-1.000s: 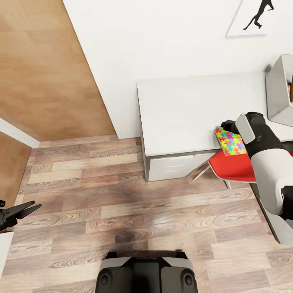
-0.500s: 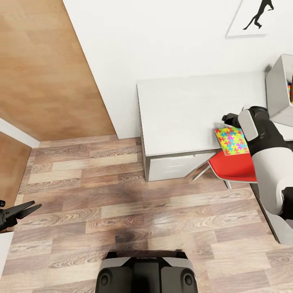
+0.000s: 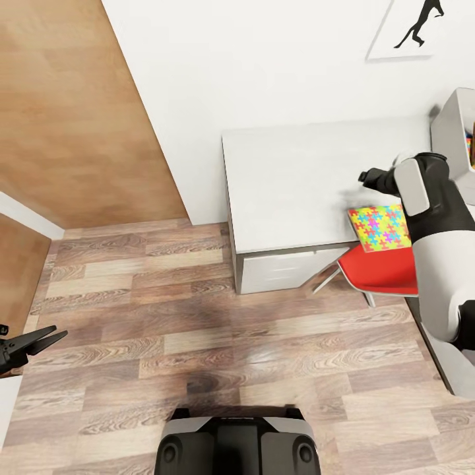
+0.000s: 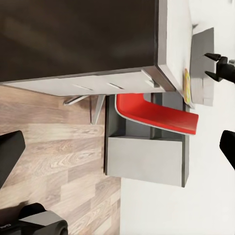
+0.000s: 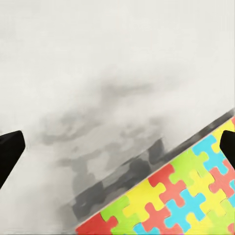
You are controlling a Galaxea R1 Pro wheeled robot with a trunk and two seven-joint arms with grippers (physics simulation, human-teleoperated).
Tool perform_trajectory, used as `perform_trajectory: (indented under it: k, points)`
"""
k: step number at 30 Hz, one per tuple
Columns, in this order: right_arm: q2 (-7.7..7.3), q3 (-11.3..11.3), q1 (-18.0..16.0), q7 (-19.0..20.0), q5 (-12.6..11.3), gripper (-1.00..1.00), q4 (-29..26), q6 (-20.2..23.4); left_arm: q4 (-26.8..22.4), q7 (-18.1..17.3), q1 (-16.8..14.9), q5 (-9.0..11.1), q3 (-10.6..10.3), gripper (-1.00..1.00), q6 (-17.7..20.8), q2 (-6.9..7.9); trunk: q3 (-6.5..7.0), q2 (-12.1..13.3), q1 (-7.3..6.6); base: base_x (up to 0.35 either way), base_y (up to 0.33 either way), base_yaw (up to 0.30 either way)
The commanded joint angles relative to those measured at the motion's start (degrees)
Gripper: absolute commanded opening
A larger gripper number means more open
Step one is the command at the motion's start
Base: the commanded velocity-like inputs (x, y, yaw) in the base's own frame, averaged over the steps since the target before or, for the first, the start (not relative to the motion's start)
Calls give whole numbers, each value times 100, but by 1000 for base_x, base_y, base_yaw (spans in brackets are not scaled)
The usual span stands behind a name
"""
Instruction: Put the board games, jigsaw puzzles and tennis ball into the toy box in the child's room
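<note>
Bright even render light; soft smudged shadow on table.

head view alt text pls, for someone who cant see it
The right arm reaches over a grey table, its gripper just beyond a colourful puzzle at the table's front edge. A red chair sits below, a toy box far right, wood floor elsewhere.

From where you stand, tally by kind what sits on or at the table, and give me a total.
Jigsaw puzzle, at the table's front edge: 1
Toy box, at the far right: 1
Red chair, pushed under the table: 1
Total: 3
</note>
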Motion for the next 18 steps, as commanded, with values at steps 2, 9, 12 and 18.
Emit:
perform_trajectory:
  k: [2, 9, 12, 18]
  points:
    - [-2, -8, -20, -48, -204, 100, -84, 192, -2, -25, -2, -6, 1, 100, 62, 1, -6, -7, 3, 0, 0, 0]
    - [-4, -100, -46, -24, -791, 100, -343, 829, -2, -25, -4, -6, 1, 100, 60, 1, -6, -7, 3, 0, 0, 0]
    - [-10, -168, -48, -20, -1153, 100, -549, 1078, -3, -25, -1, -6, 1, 100, 61, 1, -6, -7, 3, 0, 0, 0]
    - [-80, -298, -32, -15, -2212, 100, -877, 1315, -3, -25, -6, -6, 1, 100, 65, 1, -6, -7, 3, -23, 0, 0]
